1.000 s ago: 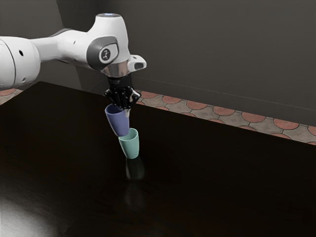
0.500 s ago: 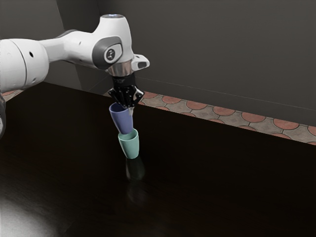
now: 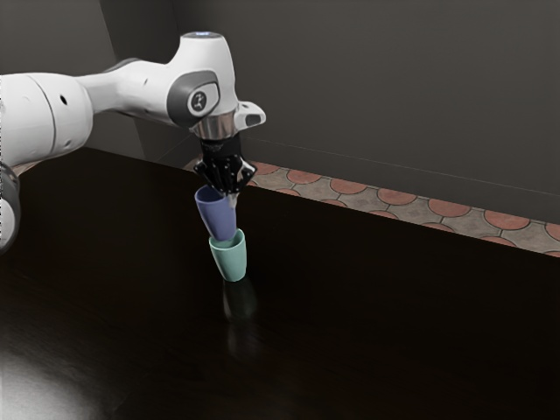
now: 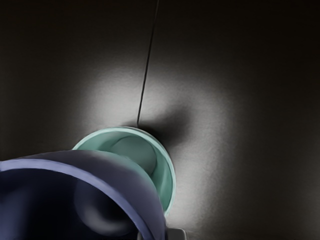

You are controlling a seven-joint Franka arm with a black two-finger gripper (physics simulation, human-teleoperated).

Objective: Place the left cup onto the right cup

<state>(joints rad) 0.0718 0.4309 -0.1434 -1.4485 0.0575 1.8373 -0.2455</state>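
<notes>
- The white arm point(image 3: 105, 92) comes in from the exterior view's left, higher than the green cup point(image 3: 231, 260).
- The gripper point(image 3: 229, 188) hangs just above the green cup, its fingers drawn narrow and pinching the wall of the blue cup point(image 3: 217, 217) at its rim.
- The blue cup is tilted, with its base at the green cup's mouth.
- The green cup stands upright on the dark table point(image 3: 394, 332).

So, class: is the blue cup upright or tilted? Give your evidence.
Tilted: the blue cup, gripped at its rim by the pincer, leans toward the exterior view's left, its base at the green cup.
</notes>
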